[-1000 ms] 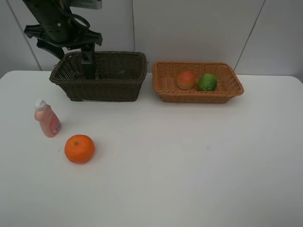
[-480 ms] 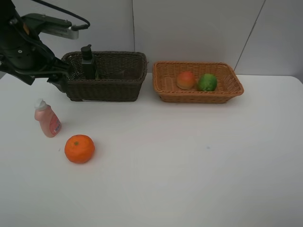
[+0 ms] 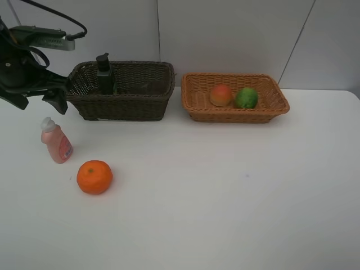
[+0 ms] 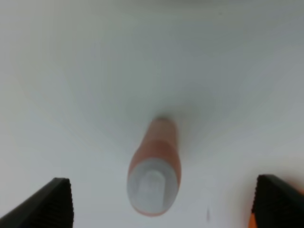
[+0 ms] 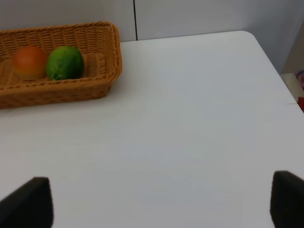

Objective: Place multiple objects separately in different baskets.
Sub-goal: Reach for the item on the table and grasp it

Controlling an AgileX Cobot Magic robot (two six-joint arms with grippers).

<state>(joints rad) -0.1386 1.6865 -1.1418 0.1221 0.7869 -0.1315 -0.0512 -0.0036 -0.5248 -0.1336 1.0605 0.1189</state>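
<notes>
A pink white-capped bottle (image 3: 56, 142) stands at the table's left, with an orange (image 3: 94, 176) just in front of it. My left gripper (image 3: 39, 103) hangs open above and slightly behind the bottle. In the left wrist view the pink bottle (image 4: 154, 171) sits between the spread fingertips (image 4: 54, 202) of the left gripper (image 4: 166, 202), untouched. A dark green black-capped bottle (image 3: 104, 74) stands upright in the dark brown basket (image 3: 121, 104). The tan basket (image 3: 236, 115) holds a peach-like fruit (image 3: 221, 94) and a green lime-like fruit (image 3: 246, 97). My right gripper (image 5: 159, 202) is open and empty, away from the tan basket (image 5: 61, 90).
The white table (image 3: 225, 185) stretches wide in front of both baskets. Its right corner and edge (image 5: 266, 52) show in the right wrist view. A white panelled wall stands close behind the baskets.
My left arm has pulled out of the dark basket and swung left and forward over the pink bottle. The dark green bottle stays standing in the basket.
</notes>
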